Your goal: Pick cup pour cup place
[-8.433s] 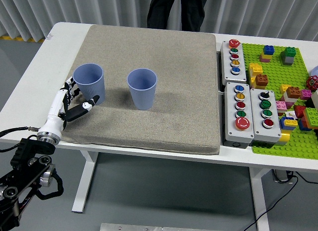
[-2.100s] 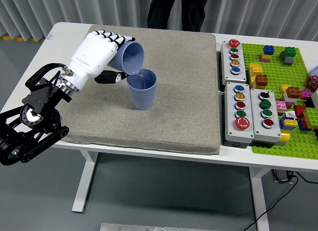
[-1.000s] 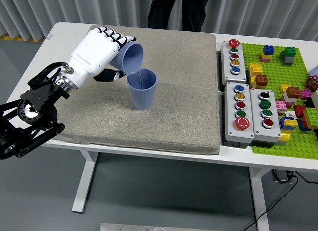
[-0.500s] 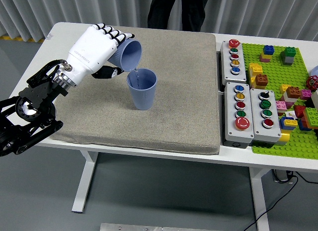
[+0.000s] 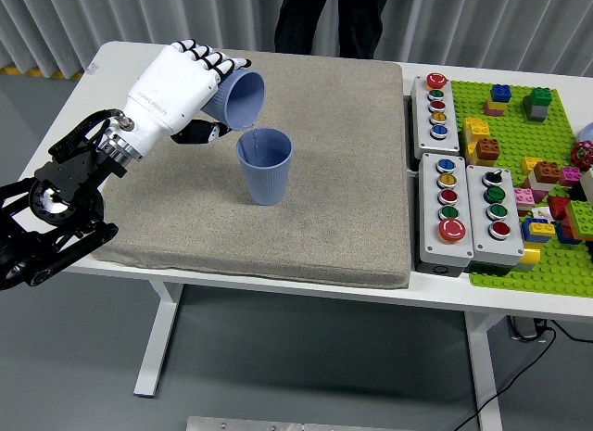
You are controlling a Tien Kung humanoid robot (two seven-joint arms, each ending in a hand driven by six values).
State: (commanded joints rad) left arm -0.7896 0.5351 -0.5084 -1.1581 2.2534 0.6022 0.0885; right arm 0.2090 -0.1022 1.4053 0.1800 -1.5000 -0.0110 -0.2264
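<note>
Two blue cups sit at the centre of the scene, one standing and one held. Nearest the camera, the robot's black left arm comes in from the lower left, over the edge of the white table. Its white left hand is raised over a grey mat, with the fingers wrapped tightly around the held cup. That cup is tipped nearly on its side, mouth facing right, with its lower lip just above the left rim of the standing cup. The standing cup is upright near the middle of the mat.

Pouring looks close to done. To finish well, the hand should hold the lip over the open mouth below without touching it, then roll the cup back upright slowly so no drops land on the mat.

Further right, grey button boxes and a green brick plate lie well apart from the cups. At the far side a person in dark clothes stands, hands not visible. No right arm is visible.
</note>
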